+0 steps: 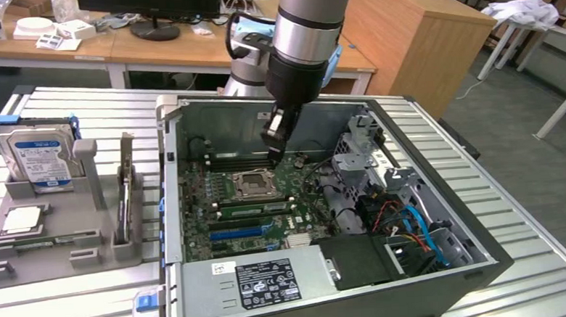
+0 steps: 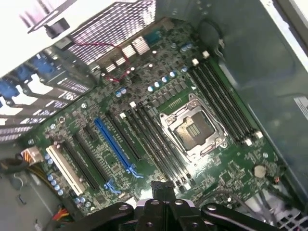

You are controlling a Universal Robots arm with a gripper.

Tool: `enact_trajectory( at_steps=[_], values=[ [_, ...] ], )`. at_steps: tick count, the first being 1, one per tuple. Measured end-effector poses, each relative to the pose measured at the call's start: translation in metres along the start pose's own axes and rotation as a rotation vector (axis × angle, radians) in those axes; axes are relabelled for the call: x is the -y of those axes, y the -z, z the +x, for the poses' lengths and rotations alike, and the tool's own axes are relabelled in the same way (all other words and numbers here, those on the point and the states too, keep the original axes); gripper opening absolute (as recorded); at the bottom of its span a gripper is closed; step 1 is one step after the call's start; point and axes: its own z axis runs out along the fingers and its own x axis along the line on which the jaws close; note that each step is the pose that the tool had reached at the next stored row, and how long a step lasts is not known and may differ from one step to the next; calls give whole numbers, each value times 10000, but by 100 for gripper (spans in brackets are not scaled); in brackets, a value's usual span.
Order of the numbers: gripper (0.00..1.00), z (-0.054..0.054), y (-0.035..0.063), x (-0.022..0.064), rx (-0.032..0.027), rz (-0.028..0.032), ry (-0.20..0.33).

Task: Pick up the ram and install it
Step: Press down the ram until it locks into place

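The ram [image 1: 125, 190] is a long thin stick standing on edge in the grey holder [image 1: 69, 246] at the exterior view's left, outside the case. My gripper [image 1: 274, 156] hangs inside the open computer case [image 1: 463, 265], far from the ram. It is well above the motherboard [image 1: 231, 230], by the black memory slots [image 1: 237, 161] behind the empty processor socket [image 1: 255, 182]. Its fingers are shut with nothing visible between them. In the wrist view the gripper [image 2: 161, 186] points down at the board near the memory slots [image 2: 161, 149] beside the socket [image 2: 192, 130].
A silver hard drive with a blue label [image 1: 38, 153] and a square processor chip [image 1: 22, 219] also sit in the holder. The case holds a power supply [image 1: 260, 279], a drive cage [image 1: 365, 143] and blue and orange cables [image 1: 413, 228]. Desks stand behind.
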Motion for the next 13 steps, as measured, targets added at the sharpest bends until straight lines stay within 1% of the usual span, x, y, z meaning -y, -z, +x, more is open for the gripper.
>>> enact_trajectory(
  at_steps=[13],
  values=[
    [11,1,0,-1,36,39,-1986]
  ],
)
